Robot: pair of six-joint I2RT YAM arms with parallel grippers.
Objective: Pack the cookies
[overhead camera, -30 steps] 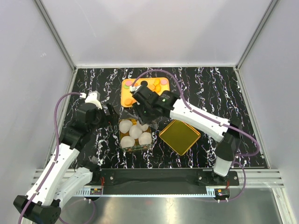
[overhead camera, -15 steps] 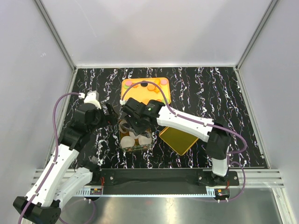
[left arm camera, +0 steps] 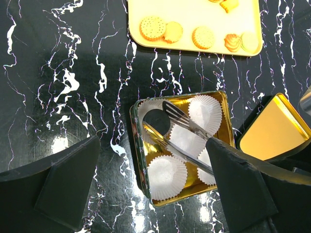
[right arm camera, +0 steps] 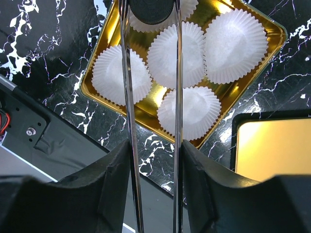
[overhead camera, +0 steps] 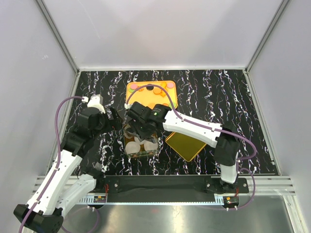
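One black round cookie (right arm camera: 149, 9), between steel tongs (right arm camera: 178, 97) the right claw (right arm camera: 155, 148) grips, wants releasing squarely over its white paper cup (left arm camera: 145, 108); the left claw (overhead camera: 115, 121) hangs open.

Bright, even overhead light is flooding every view. Glare is glinting off the gold tin (left arm camera: 144, 160) walls and pooling on the glossy table (left arm camera: 58, 143) toward eight o'clock; shadows are falling faint and soft.

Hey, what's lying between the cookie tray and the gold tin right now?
Nothing. In the left wrist view, only bare black marble table separates the tray from the tin.
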